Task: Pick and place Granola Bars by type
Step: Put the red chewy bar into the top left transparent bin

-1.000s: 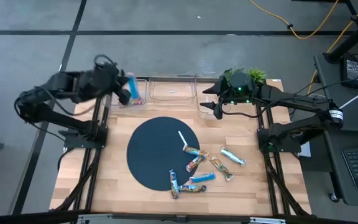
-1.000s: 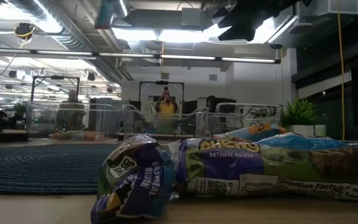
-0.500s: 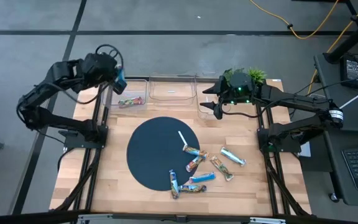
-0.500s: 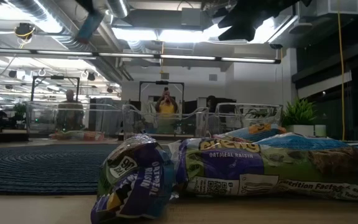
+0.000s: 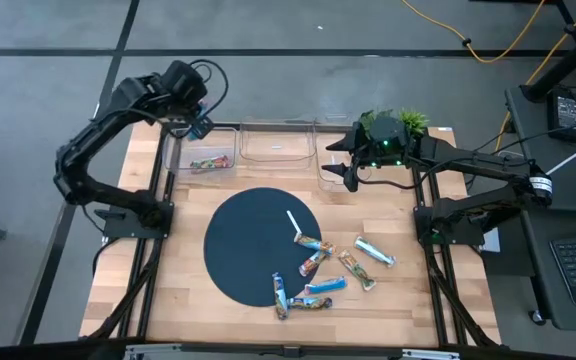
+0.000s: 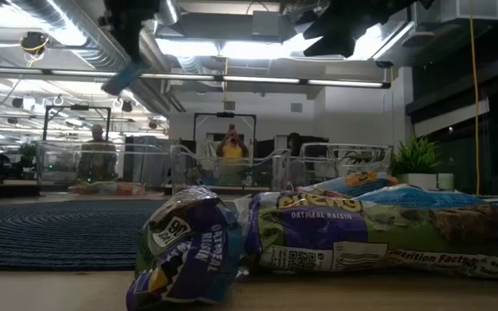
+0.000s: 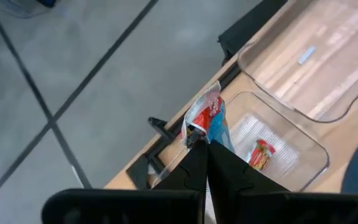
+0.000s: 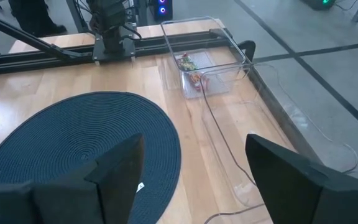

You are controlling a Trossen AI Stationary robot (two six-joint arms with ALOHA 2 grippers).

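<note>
Blue bar (image 7: 217,124) is pinched in my left pincer (image 7: 205,149), fingers pressed together on its lower end, so the bar sticks out past the fingertips with its long axis running on from them. In the high view my left pincer (image 5: 196,122) sits at the far left corner of the table, right at the outer rim of the left clear bin (image 5: 178,152). The wrist view shows the held bar over the bin's rim, bin floor just beyond it. That bin already holds red-orange bars (image 5: 208,161); the wrist view catches one (image 7: 261,154) on the floor.

Key relation: the middle bin (image 5: 278,130) lies next over, toward my right arm, almost bare with only a small pale scrap (image 7: 307,55) in it. I judge the blue bar belongs with the red ones, so the drop likely goes into the left bin, but I can't be sure.

Loose bars (image 5: 323,268) still lie in a scatter across the near right edge of the round dark mat (image 5: 238,245) and on the wood beside it, a white strip (image 5: 293,222) on the mat. These are nearer my right arm.

My right pincer (image 5: 348,172) hangs above the right bin (image 5: 326,182), fingers spread wide, holding nothing, waiting.
</note>
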